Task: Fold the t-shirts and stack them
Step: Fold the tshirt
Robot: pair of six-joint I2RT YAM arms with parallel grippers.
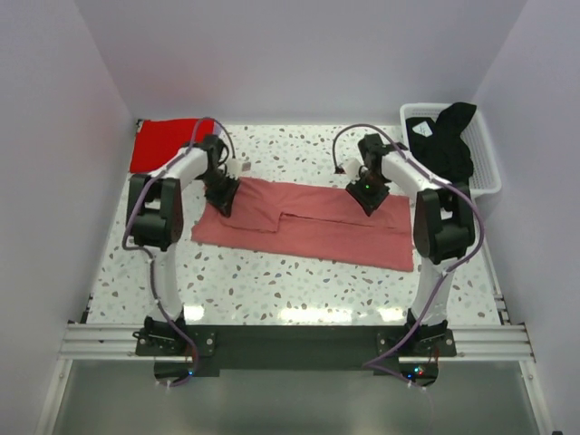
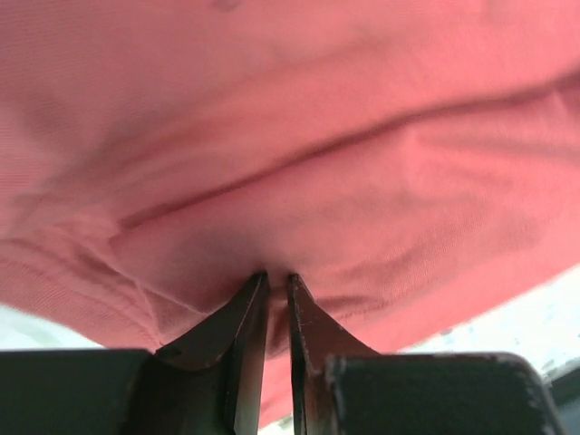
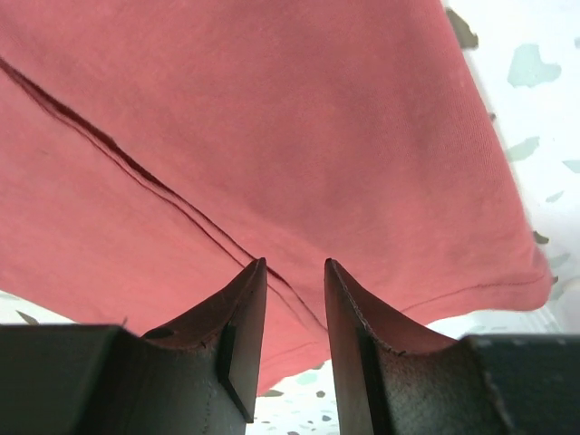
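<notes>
Salmon-pink t-shirt (image 1: 308, 227) lies half-folded mid-table. Left gripper (image 2: 276, 277) is nearly closed, over the shirt's left part; right gripper (image 3: 294, 265) straddles the fold seam with a gap, hold unclear. Get both pinches firm, then lift in sync, edge taut.

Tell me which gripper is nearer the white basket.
Right. The right gripper is at the right end of the pink t-shirt, toward the white basket; the left gripper is at its left end, much farther off.
</notes>
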